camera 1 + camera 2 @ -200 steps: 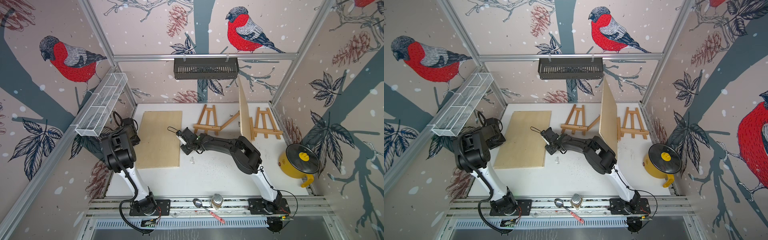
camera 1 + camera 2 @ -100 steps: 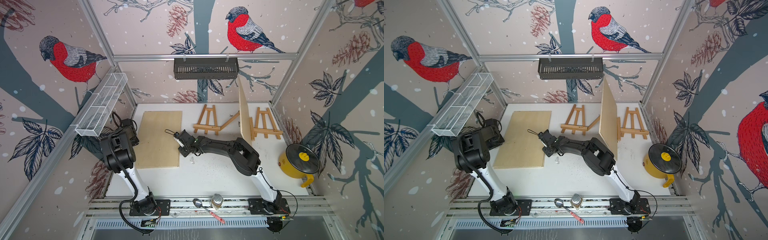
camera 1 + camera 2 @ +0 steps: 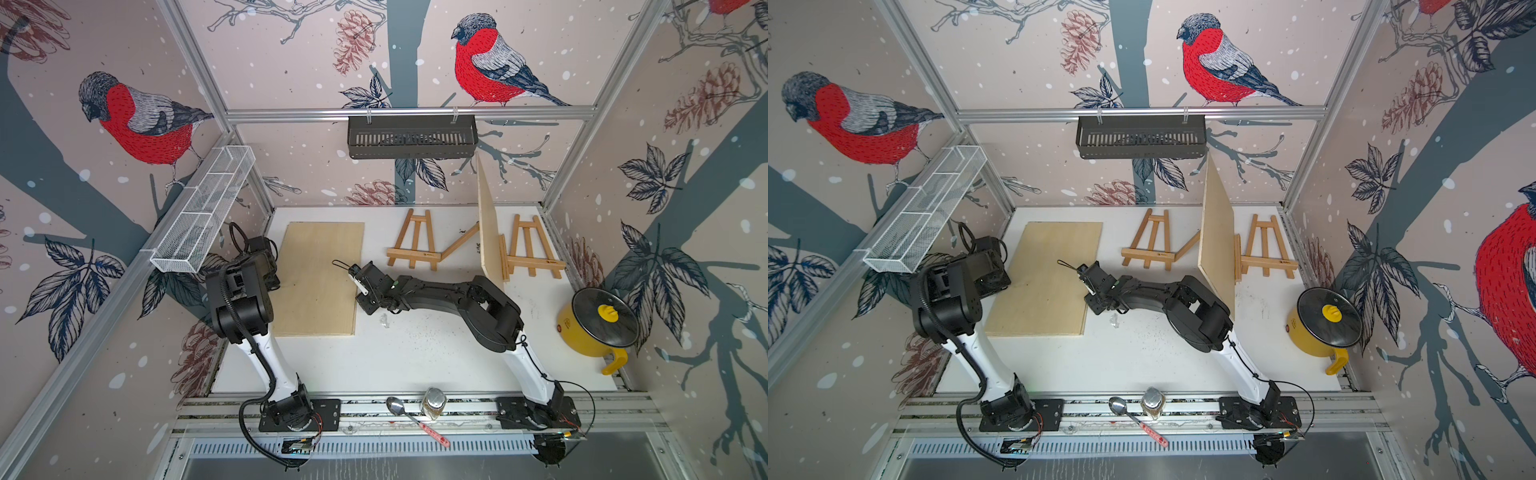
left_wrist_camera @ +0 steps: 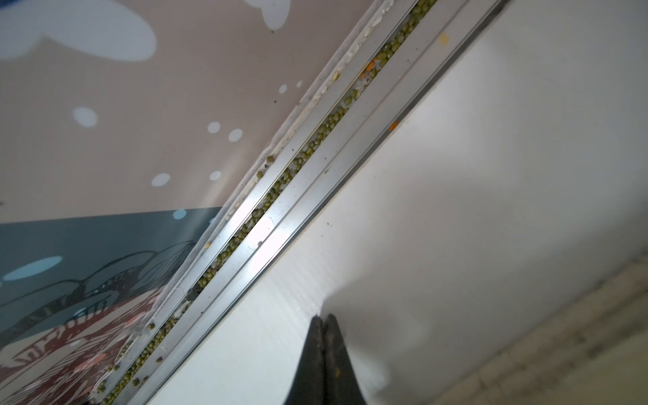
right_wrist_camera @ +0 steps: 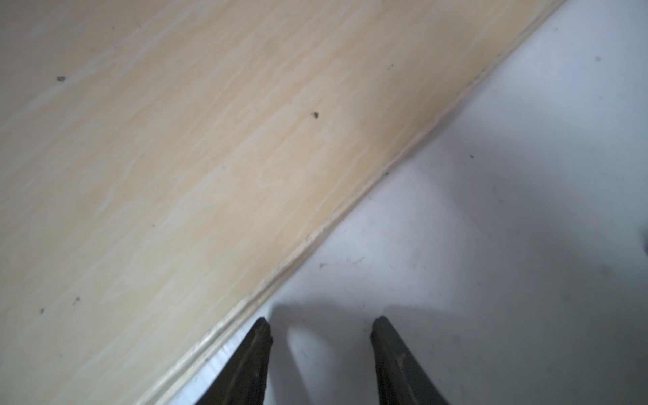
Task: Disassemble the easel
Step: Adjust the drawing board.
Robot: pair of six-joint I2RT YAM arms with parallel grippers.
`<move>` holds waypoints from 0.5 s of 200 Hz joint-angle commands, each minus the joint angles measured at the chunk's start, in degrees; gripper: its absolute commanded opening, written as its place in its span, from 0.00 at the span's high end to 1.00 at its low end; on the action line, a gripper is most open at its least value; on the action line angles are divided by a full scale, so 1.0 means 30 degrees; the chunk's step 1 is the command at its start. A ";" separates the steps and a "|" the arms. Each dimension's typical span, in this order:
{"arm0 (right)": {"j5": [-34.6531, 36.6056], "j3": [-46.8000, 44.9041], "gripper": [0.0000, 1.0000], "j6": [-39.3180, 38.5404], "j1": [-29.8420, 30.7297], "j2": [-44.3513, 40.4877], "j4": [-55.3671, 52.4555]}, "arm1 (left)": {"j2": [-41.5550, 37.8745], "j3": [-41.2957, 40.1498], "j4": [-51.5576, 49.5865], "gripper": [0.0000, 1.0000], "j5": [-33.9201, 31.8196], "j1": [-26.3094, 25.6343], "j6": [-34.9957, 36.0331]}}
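We see our right gripper half parted and empty, one fingertip just beside the edge of the flat plywood board, our left gripper clenched on nothing, and the easel propping an upright board at the back of the table.

Matt pale-wood board, smooth white tabletop, brushed-aluminium rail.
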 commanded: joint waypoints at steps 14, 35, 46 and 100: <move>0.0120 -0.0613 0.51 0.0084 -0.0126 -0.0142 -0.2808 | 0.1024 -0.0679 -0.3676 1.00 0.5595 -0.0151 -0.0027; 0.0022 -0.0413 0.51 0.0058 -0.0149 0.0152 -0.2881 | 0.0916 -0.0836 -0.3805 1.00 0.5961 -0.0151 -0.0102; -0.0034 -0.0304 0.51 0.0058 -0.0136 0.0311 -0.2911 | 0.0824 -0.0968 -0.3818 1.00 0.6012 -0.0151 -0.0133; -0.0100 0.0016 0.51 -0.0019 -0.0407 0.0560 -0.2899 | 0.0471 -0.1454 -0.3870 1.00 0.6813 -0.0153 -0.0252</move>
